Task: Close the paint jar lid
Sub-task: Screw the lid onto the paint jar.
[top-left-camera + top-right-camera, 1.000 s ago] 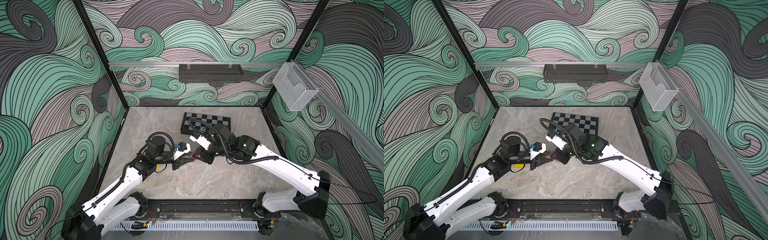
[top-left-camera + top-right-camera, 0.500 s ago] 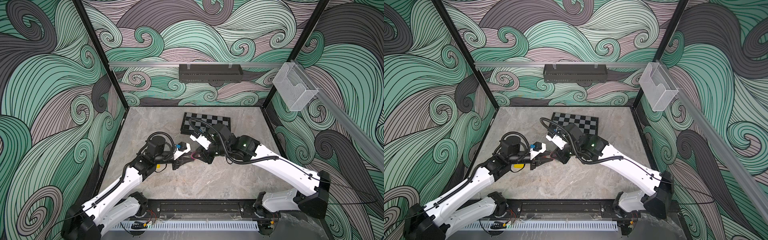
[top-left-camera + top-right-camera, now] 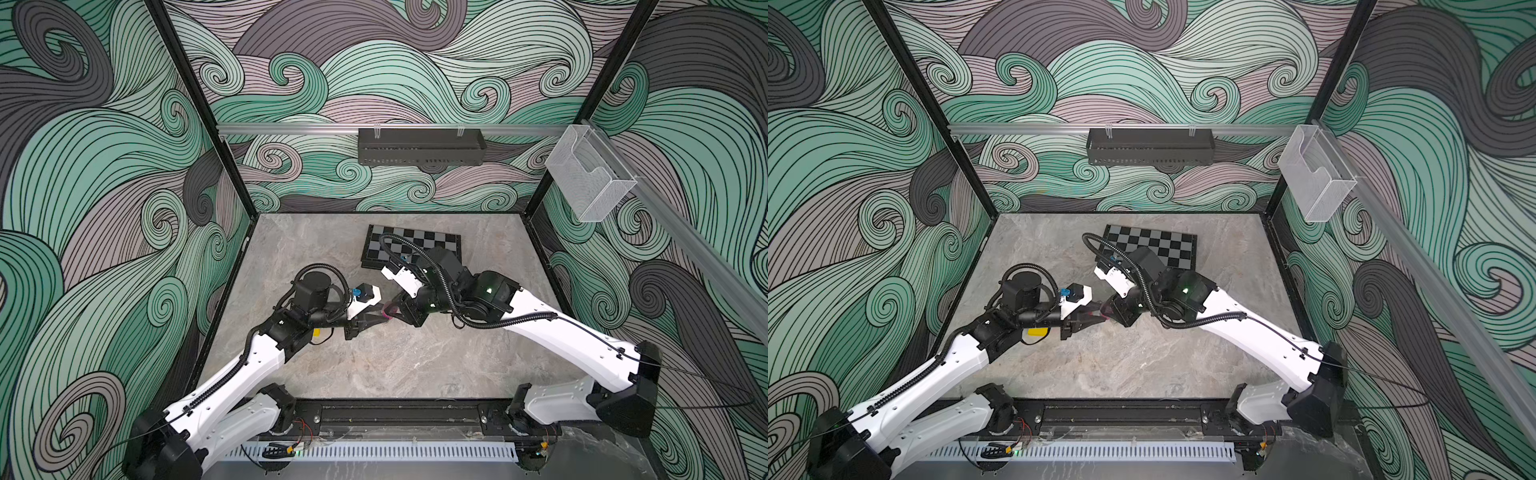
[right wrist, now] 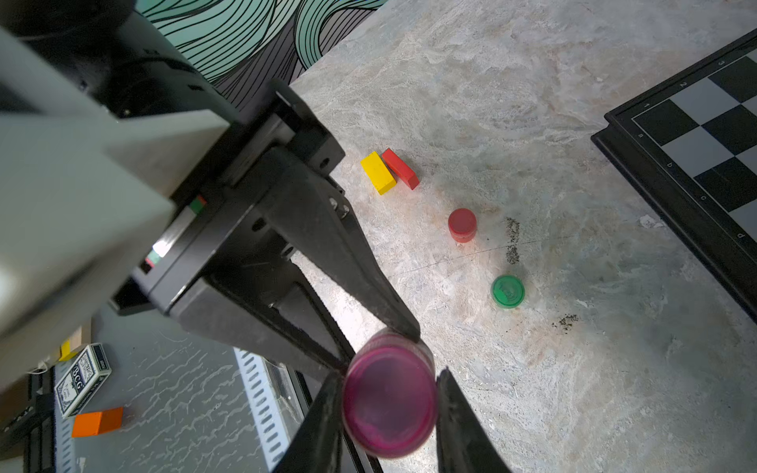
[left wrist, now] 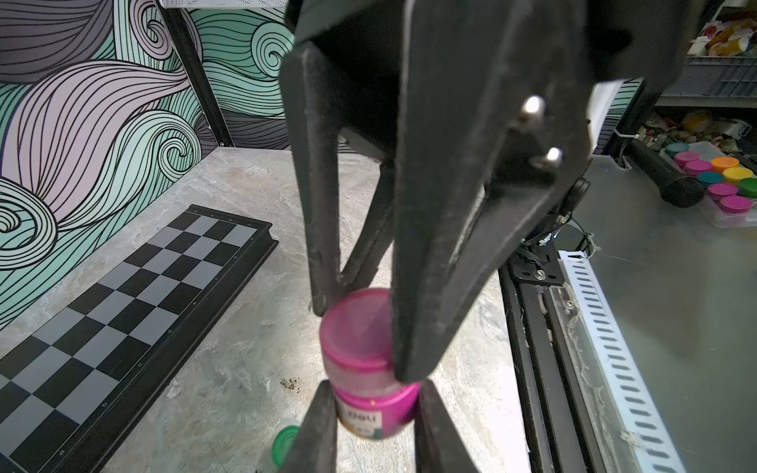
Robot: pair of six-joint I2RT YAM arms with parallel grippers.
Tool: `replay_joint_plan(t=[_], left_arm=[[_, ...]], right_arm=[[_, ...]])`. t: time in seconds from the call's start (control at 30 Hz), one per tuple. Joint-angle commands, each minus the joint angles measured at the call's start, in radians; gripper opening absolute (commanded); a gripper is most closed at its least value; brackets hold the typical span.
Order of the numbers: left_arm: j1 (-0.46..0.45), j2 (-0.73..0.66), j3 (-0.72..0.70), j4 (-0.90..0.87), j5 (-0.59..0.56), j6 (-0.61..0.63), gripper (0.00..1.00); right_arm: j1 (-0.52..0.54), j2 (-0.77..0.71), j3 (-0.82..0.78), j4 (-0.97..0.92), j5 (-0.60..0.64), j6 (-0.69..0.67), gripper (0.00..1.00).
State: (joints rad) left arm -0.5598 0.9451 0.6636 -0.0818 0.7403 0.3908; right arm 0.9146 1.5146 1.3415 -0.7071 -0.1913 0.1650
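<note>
**Paint jar gripped between both claws, lid on**

Paint jar point(image 5: 375, 413), magenta with a white label, is held near the middle of the table point(image 3: 395, 374), between your two arms. Your left claw point(image 5: 375, 391) is closed narrow on the jar's body, one finger pressed to each side just below the lid point(image 5: 354, 327). The magenta lid sits on the jar's mouth. Your right claw point(image 4: 389, 381) meets it from the opposite side and is closed on the lid, its fingers point(image 4: 323, 422) touching the rim on both sides. In both top views the two claws stand tip to tip, with the jar largely hidden between them. The jar's base is clear of the table. A chessboard point(image 3: 413, 245) lies toward the back wall. The right wrist view also shows you a green cap point(image 4: 507, 290), a red round piece point(image 4: 462, 224), and a yellow block point(image 4: 379, 173) touching a red block point(image 4: 400, 168), all apart from the jar.
</note>
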Motion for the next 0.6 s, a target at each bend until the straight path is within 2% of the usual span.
replay_joint_plan(t=[0.0, 0.2, 0.57], left_arm=[[-0.005, -0.001, 0.022, 0.025, -0.011, 0.006, 0.1], [-0.006, 0.0, 0.022, 0.025, -0.012, 0.006, 0.1], [-0.005, 0.0, 0.022, 0.025, -0.013, 0.006, 0.1]], right_arm=[[0.003, 0.01, 0.034, 0.057, -0.005, 0.039, 0.2], [0.006, 0.009, 0.037, 0.056, -0.006, 0.041, 0.24], [0.007, 0.006, 0.042, 0.058, -0.006, 0.047, 0.27]])
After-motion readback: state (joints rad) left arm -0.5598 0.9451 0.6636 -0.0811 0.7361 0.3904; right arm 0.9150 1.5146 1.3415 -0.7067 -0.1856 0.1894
